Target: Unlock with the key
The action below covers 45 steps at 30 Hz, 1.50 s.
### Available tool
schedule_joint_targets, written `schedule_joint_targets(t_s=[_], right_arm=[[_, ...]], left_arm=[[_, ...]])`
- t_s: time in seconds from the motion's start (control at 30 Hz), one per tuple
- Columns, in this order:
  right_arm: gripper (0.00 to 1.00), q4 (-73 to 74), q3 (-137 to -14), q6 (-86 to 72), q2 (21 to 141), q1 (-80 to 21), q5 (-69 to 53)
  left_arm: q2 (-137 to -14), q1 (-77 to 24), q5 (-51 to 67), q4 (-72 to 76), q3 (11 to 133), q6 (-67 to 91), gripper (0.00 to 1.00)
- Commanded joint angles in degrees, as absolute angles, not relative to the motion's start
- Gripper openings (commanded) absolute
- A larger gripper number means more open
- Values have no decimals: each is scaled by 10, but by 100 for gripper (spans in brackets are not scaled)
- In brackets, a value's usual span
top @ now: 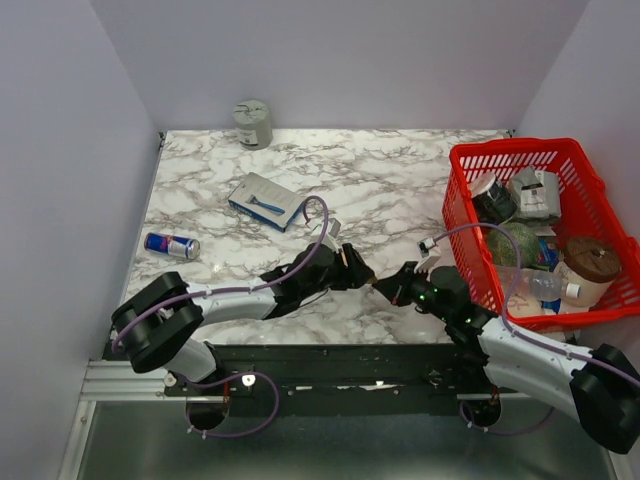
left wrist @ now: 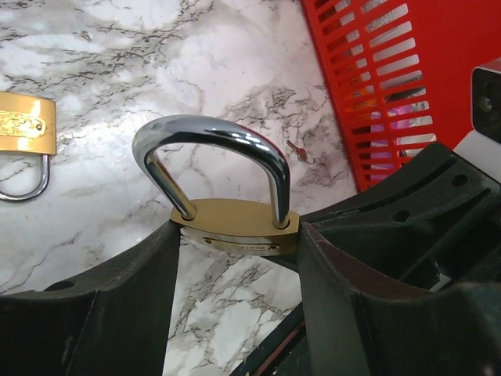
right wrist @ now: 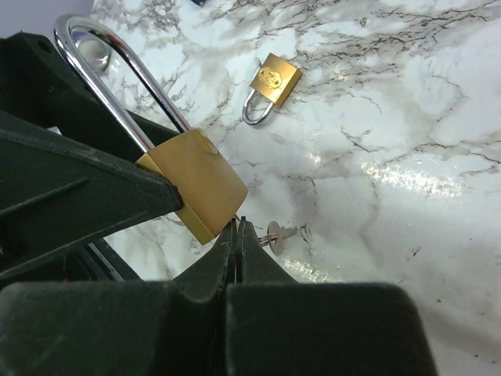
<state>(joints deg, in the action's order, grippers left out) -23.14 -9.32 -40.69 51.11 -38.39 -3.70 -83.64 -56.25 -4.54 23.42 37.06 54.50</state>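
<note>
The left tool clamps the brass padlock by its body, above the marble surface. Its shackle sits in both holes, so I judge it not yet unlocked. The right tool has its fingers pressed together at the lock's underside, with a small key hanging at their tips. The red basket stands close on the right. A second padlock lies clear.

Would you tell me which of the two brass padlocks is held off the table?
The long-shackled padlock, clamped in the left gripper; the other padlock lies flat on the marble table, untouched.
</note>
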Motion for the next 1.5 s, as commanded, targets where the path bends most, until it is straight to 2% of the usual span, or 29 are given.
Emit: schedule_joint_targets(t_s=[0.0,0.27,0.4,0.53,0.73,1.13,1.37,1.47], right_arm=[[1,-329,-120,-356,537,-413,28],[1,-316,-136,-325,596,-466,92],[6,-315,-136,-322,621,-479,99],[18,-321,-135,-323,640,-490,103],[32,-319,-137,-325,646,-504,108],[51,-313,-129,-338,658,-541,120],[52,-272,-133,-374,654,-548,167],[62,-243,-127,-397,616,-548,192]], left_arm=[[-845,-574,-3,242,376,560,0],[-865,-555,17,264,369,576,0],[-875,-545,31,282,360,583,0],[-885,-543,33,290,357,587,0],[-883,-543,25,284,358,583,0],[-878,-543,14,269,361,576,0],[-871,-543,6,256,361,566,0],[-860,-543,4,246,360,542,0]])
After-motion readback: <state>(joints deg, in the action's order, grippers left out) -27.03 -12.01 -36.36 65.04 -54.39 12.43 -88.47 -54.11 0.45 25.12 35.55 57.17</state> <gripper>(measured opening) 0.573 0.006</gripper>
